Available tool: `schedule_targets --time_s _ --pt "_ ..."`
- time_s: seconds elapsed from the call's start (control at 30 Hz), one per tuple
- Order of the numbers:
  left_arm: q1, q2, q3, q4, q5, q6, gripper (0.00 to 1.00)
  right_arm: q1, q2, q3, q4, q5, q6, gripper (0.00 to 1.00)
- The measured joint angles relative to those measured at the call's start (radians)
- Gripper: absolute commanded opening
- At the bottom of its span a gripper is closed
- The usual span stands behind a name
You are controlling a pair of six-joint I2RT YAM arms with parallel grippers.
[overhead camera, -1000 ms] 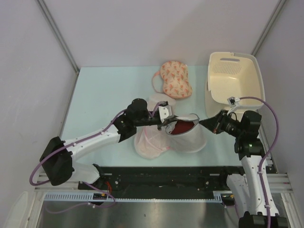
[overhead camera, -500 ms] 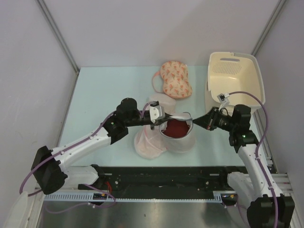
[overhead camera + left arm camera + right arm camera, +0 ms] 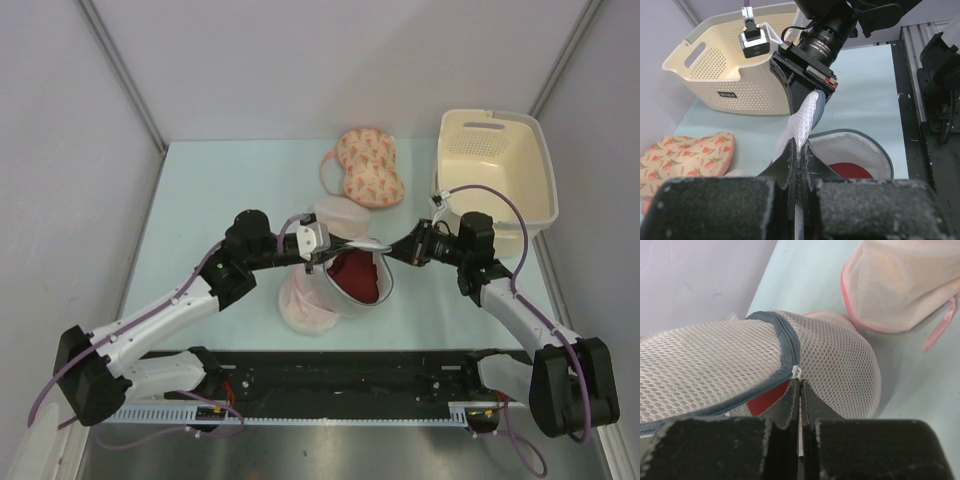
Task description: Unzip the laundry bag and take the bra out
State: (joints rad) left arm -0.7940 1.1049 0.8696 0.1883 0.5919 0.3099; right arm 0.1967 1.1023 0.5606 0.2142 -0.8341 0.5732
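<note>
The laundry bag hangs over mid-bench, partly unzipped, with the bra inside. The left claw is pinched on its mesh and the right claw on the zip pull. Both items are probably light and limp. Grasp the bra's fabric at the opening.

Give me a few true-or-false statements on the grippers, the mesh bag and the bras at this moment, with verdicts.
1. The right gripper is shut on the zip pull of the laundry bag. True.
2. The dark red bra lies outside the bag. False: it sits inside the laundry bag.
3. The left gripper is open, clear of the bag. False: it is shut on the bag's mesh.
4. The peach patterned bra lies on the table, outside the basket. True.
</note>
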Motion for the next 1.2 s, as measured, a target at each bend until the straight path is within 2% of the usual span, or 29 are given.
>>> schedule_targets --time_s 0.33,0.5,0.8,1.03,1.2 --pt "0.081 -0.077 -0.088 0.063 0.032 -0.103 0.01 0.029 0.140 0.004 0.226 -0.006 0.065 0.00" --pt "0.131 -0.092 -0.137 0.128 0.051 -0.182 0.01 0.035 0.198 0.029 0.271 -0.015 0.090 0.00" --pt "0.153 -0.102 -0.154 0.278 0.077 -0.299 0.00 0.037 0.113 0.072 0.230 -0.039 0.047 0.00" --pt "0.153 -0.080 -0.150 0.365 0.129 -0.343 0.00 0.072 0.017 0.091 0.040 -0.136 -0.114 0.00" --pt "0.154 -0.039 -0.140 0.408 0.210 -0.396 0.00 0.099 0.057 0.095 0.032 -0.164 -0.151 0.00"
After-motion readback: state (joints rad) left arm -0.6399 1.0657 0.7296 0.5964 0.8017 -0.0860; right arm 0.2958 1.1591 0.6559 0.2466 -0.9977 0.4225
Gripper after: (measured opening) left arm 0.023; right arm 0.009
